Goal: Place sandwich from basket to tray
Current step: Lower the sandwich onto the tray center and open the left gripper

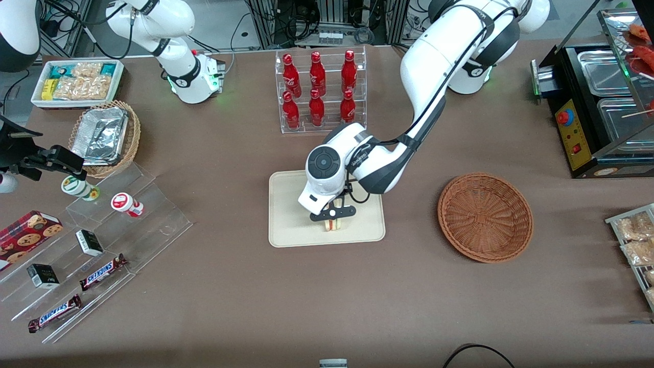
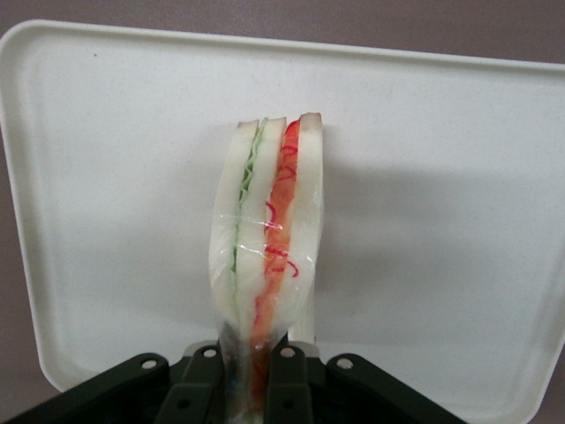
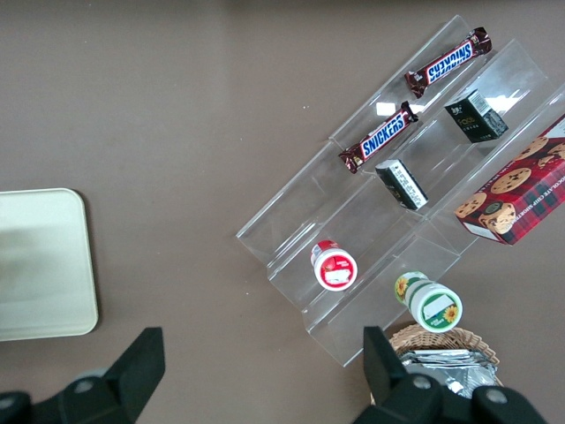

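The small triangular wedge sandwich of pale bread with green and red filling layers [image 2: 267,256], wrapped in clear film, stands on edge between the black fingers of the left arm's hand [image 1: 333,219], which pinches its narrow end. In the front view it sits just below the centre of the frame, over the flat cream-beige rectangular tray with rounded corners and a low rim [image 1: 286,214], in the part of the tray nearer the front camera. Whether the bread touches the tray surface cannot be told. The round shallow basket of reddish-brown woven wicker [image 1: 485,216], at centre right of the frame, lies well apart from the tray and holds nothing.

Risks, as judged from this pose: the wedge is thin and held upright, so once the fingers part it may topple flat, and if it is let go from above the surface it may bounce or roll toward the rim nearer the camera. The smooth film may cling to a finger pad and drag the sandwich as the hand lifts. The soft bread already bows slightly under the pinch; a firmer squeeze would crush it.
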